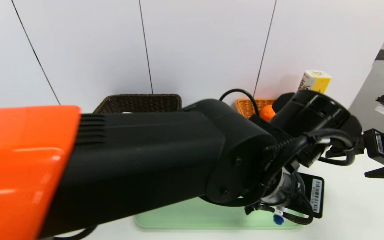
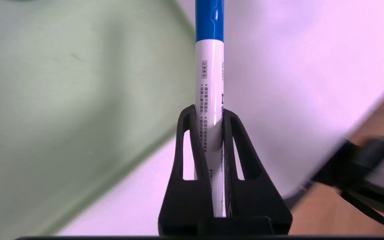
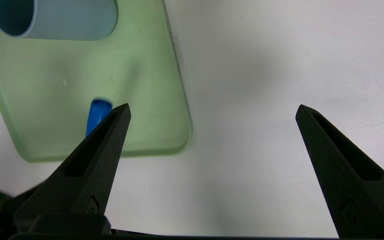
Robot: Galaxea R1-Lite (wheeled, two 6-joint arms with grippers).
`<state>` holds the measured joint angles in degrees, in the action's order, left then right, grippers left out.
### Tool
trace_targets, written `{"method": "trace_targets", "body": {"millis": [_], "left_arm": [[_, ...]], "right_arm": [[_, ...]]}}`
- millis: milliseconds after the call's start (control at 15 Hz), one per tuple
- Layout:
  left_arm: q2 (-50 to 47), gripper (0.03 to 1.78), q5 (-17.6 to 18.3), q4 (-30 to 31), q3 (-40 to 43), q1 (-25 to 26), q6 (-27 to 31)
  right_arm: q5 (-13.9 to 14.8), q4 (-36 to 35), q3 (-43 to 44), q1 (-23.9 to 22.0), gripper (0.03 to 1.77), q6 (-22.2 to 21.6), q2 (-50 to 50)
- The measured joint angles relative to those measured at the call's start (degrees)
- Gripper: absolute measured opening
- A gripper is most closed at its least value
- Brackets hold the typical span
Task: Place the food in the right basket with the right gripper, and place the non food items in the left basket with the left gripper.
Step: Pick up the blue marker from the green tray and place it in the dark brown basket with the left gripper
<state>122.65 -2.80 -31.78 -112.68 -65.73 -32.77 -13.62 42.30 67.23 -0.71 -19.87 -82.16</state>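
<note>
My left gripper (image 2: 210, 110) is shut on a white marker (image 2: 209, 66) with a blue cap, which runs straight out between the fingers. In the head view only the marker's blue end (image 1: 278, 219) shows below my left arm, by the right end of the green tray (image 1: 192, 218). A pale blue cup (image 3: 55, 18) stands upright on the tray (image 3: 138, 83). My right gripper (image 3: 213, 106) hangs open over bare white table beside the tray. At the back stand the dark brown left basket (image 1: 138, 101) and the orange right basket (image 1: 250, 106), which holds an orange fruit (image 1: 267, 112).
My left arm (image 1: 128, 160) fills most of the head view and hides the tray's middle. A yellow and white carton (image 1: 314, 81) stands in the orange basket. My right arm (image 1: 383, 150) reaches in from the right edge. The white wall is close behind the baskets.
</note>
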Motion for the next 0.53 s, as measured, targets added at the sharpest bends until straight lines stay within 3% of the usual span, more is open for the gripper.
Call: {"method": "trace_targets", "body": {"millis": [133, 333, 533], "left_arm": [[-4.4, 0.16, 5.2, 0.2, 0.2, 0.3, -0.1], [-9.5, 0.16, 5.6, 2.3, 0.4, 3.9, 1.0], [-12.6, 0.16, 5.6, 5.9, 0.4, 10.9, 2.1]], "right_arm": [[0.0, 0.0, -0.2, 0.0, 1.71, 0.0, 0.2], [0.0, -0.1, -0.2, 0.0, 1.71, 0.3, 0.5], [0.0, -0.1, -0.1, 0.0, 1.71, 0.4, 0.6]]}}
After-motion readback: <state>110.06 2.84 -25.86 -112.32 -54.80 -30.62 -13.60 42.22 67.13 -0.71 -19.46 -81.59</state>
